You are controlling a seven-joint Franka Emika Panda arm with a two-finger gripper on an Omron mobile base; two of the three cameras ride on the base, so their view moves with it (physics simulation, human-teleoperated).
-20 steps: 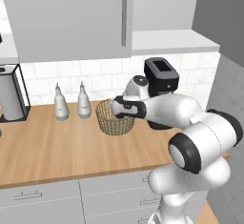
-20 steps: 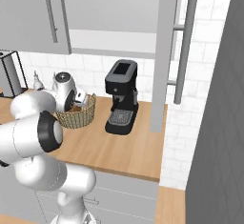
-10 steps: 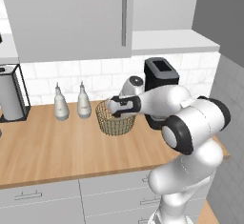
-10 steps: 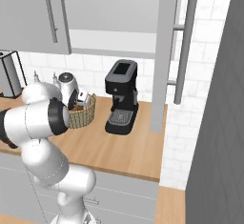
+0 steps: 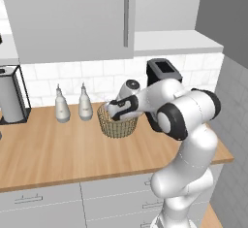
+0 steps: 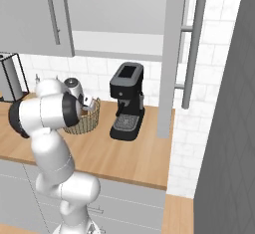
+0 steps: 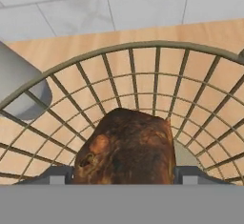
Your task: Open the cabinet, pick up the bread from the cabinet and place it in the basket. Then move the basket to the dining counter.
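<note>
The arm's elbow has swung right; wide-open gripper (image 7: 122, 182) apparently flanks crusty bread (image 7: 126, 147) inside the wire-mesh basket (image 7: 143, 66).

White robot arm bent toward nine o'clock, gripper (image 5: 112, 109) low and level, jaws spread wide.

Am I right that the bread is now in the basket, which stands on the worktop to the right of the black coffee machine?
Not quite: the basket stands to the left of the coffee machine, as the left base view shows. The bread does sit inside the basket, on the worktop, as you said.
</note>
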